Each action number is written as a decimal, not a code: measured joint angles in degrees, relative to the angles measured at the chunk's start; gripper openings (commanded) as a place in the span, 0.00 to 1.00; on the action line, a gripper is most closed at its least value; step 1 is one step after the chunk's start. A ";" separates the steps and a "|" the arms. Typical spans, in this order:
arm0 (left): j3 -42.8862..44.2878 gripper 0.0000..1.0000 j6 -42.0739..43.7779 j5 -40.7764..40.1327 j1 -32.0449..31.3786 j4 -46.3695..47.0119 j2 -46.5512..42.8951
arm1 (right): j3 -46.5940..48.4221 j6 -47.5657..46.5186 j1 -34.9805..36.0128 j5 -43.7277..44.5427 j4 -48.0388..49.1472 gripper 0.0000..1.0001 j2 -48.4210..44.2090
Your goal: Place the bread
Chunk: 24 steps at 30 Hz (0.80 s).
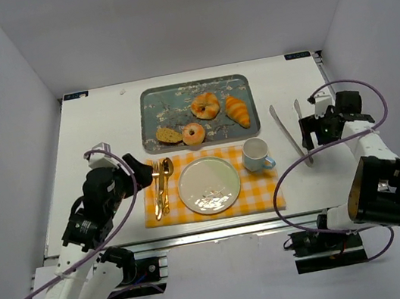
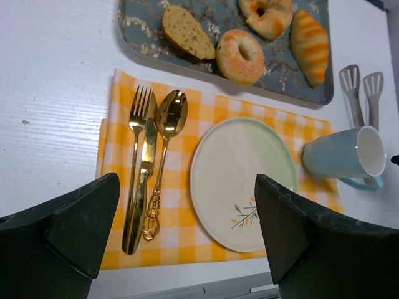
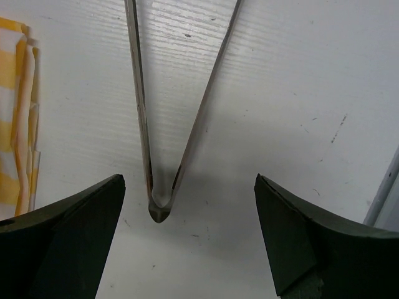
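Right wrist: slim steel tongs point(image 3: 140, 112) run off the top edge, tips unseen. Yellow-and-white checked cloth point(image 3: 12, 112) clipped at left. Left wrist: blue-grey patterned metal tray point(image 2: 140, 25) cut at top, twisted glazed bun point(image 2: 268, 15) too. Top view: black right gripper point(image 1: 311, 132) fingertips probably masked by its wrist.

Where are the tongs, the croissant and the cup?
tongs point(image 3: 141, 106), right wrist view, middle of one arm.
croissant point(image 1: 237, 111), top view, its middle.
cup point(image 2: 336, 154), left wrist view, outer wall.
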 measured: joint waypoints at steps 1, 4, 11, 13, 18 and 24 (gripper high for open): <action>-0.44 0.98 -0.11 0.00 0.00 -0.09 0.37 | -0.24 -0.17 0.02 -0.02 -0.02 0.89 0.42; -0.55 0.98 -0.11 0.00 0.00 -0.42 1.90 | -0.31 -0.61 0.02 -0.72 0.17 0.89 2.99; -0.63 0.98 -0.09 0.07 0.00 -0.13 3.96 | -0.31 -0.83 2.56 -2.05 2.23 0.86 9.49; -0.79 0.98 -0.09 0.07 0.00 0.28 3.98 | -0.26 -0.17 4.26 -1.62 3.96 0.85 11.74; -1.55 0.98 -0.11 0.09 0.00 0.79 3.96 | 1.60 2.05 7.48 1.01 8.07 0.79 16.04; -1.55 0.98 -0.26 0.07 0.00 0.63 3.93 | 4.11 4.39 9.11 4.26 11.87 0.59 19.26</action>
